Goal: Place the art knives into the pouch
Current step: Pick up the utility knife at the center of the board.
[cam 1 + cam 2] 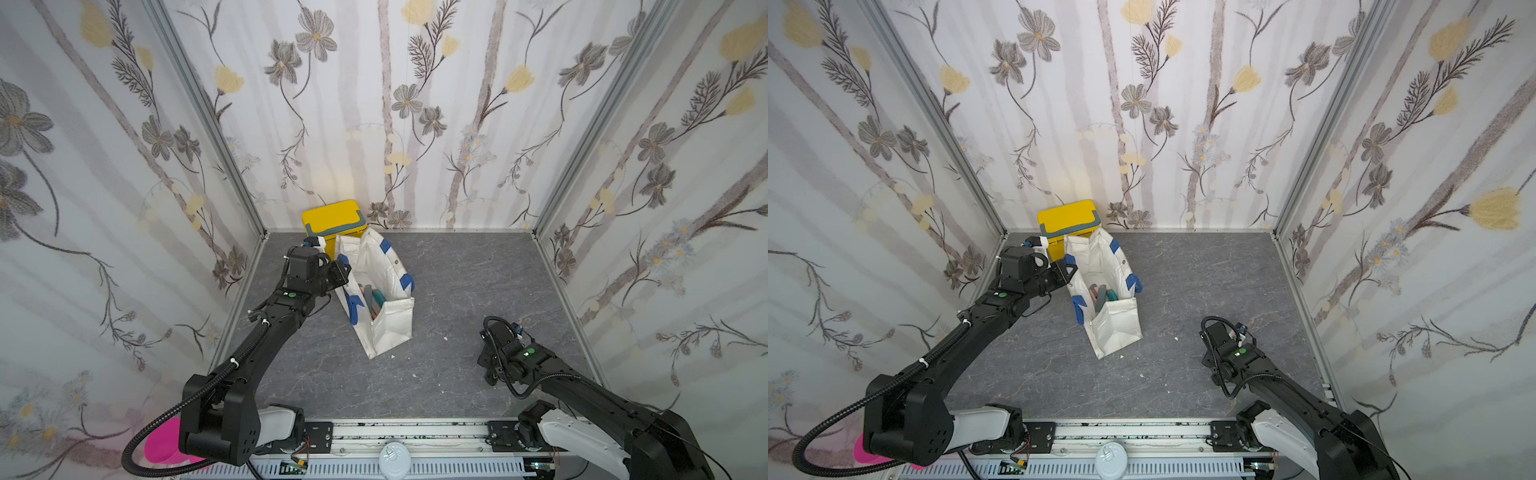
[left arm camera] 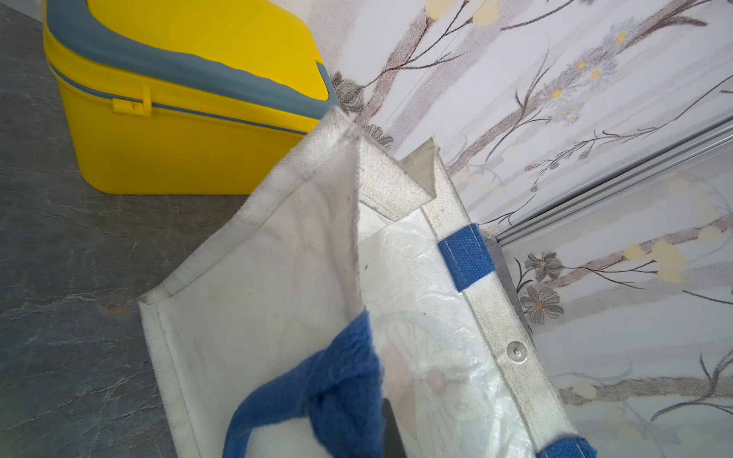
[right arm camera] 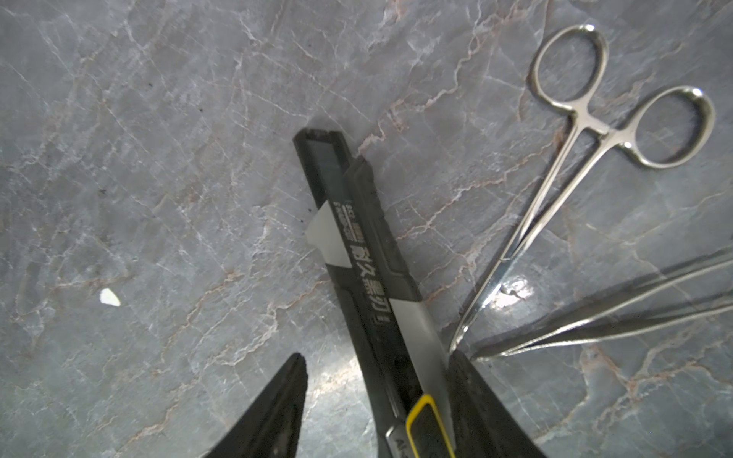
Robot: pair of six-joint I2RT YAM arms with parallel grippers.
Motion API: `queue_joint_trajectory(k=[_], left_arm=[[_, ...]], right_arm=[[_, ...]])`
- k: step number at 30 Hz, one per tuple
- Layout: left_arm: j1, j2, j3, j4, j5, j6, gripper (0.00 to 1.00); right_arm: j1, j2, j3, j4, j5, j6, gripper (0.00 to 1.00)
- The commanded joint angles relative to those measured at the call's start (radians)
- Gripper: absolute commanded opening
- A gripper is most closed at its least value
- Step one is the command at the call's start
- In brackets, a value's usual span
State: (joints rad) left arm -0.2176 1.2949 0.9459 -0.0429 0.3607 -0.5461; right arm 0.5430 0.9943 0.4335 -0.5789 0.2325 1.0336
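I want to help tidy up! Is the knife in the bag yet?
Not yet. Done: the left gripper pinches the rim of the pouch, so its mouth stands open. In hand: the right gripper, jaws open, straddles the art knife on the table. Left: grip, lift, drop it in.

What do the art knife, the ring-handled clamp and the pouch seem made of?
The art knife looks like matte black plastic with printed lettering. The clamp is shiny bare metal, likely steel. The pouch is white woven canvas; its weave shows.
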Motion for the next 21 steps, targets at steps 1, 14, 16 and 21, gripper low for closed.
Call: queue_joint_trajectory(k=[1,14,16,21], left_arm=[[0.000,-0.004,-0.002,0.052,0.016,-0.010,0.00],[0.000,-0.008,-0.004,0.058,0.024,-0.016,0.00],[0.000,-0.005,-0.004,0.059,0.025,-0.018,0.00],[0.000,-0.002,-0.004,0.061,0.027,-0.019,0.00]], right_arm=[[0.000,0.014,-0.015,0.057,-0.055,-0.027,0.56],[0.002,0.051,-0.012,0.084,-0.074,-0.041,0.45],[0.002,0.061,-0.010,0.082,-0.074,-0.043,0.45],[0.004,0.074,-0.009,0.097,-0.084,-0.049,0.45]])
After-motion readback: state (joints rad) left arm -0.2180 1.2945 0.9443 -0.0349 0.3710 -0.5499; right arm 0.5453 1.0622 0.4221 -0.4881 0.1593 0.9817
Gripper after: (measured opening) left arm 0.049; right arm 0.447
